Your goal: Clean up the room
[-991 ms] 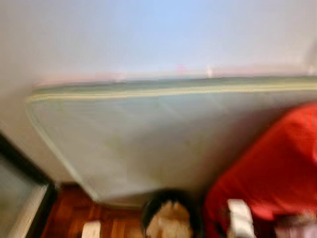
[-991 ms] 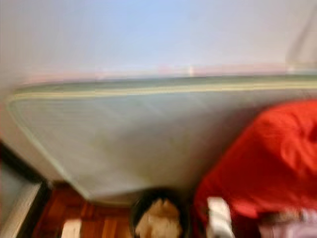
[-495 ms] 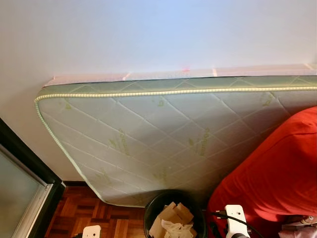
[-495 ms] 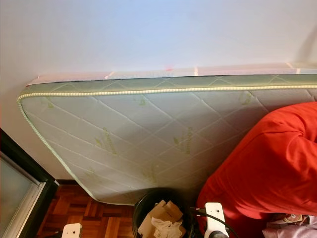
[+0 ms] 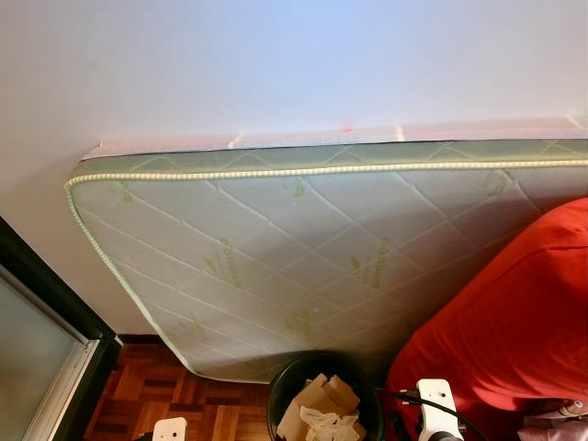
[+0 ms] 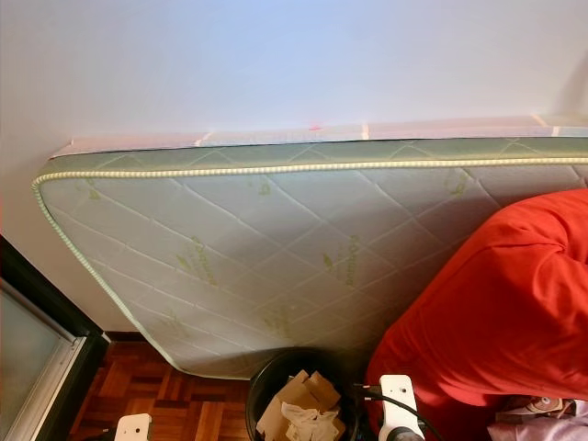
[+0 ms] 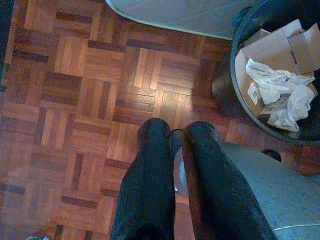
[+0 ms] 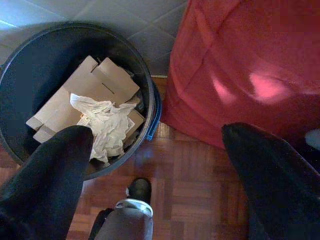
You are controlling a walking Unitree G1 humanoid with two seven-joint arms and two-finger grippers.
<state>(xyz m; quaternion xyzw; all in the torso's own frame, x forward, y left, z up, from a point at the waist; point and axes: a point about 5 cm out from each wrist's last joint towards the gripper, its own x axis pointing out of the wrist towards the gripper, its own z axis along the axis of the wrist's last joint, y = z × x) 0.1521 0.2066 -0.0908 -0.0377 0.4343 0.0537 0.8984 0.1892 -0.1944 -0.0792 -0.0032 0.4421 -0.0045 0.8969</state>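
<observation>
While both arms hang low in front of the robot, neither pincer carries anything. The left pincer [image 7: 172, 137] has its two black fingers slightly apart, tips pointing down at bare parquet floor [image 7: 75, 100]. The right pincer [image 8: 157, 150] has its fingers spread wide apart with nothing between them, which reads as the posture of a hand that has nothing to hold at this moment.

Just beyond and below the right pincer's open span stands the black bin [image 8: 145, 65], upright on the floor. Inside it lie flattened cardboard pieces [image 8: 95, 85] with crumpled white paper [image 8: 107, 122] on top; one finger of the right pincer overlaps the bin's rim in the wrist view, so the bin sits nearly under that pincer. From the left pincer the same bin [image 7: 250, 30] is off to one side, near but not beneath it. Rubbish in the bin fits the tidying task; this part looks done, judging by how things lie.

Beside the bin, on the far side from the left pincer, a large red cushion-like mass [image 8: 240, 65] rests on the floor, touching or nearly touching the bin wall. Farther off, behind bin and cushion, a pale green quilted mattress [image 5: 294, 248] leans on its edge against the white wall [image 5: 276, 64], likely stored there to free floor space.
</observation>
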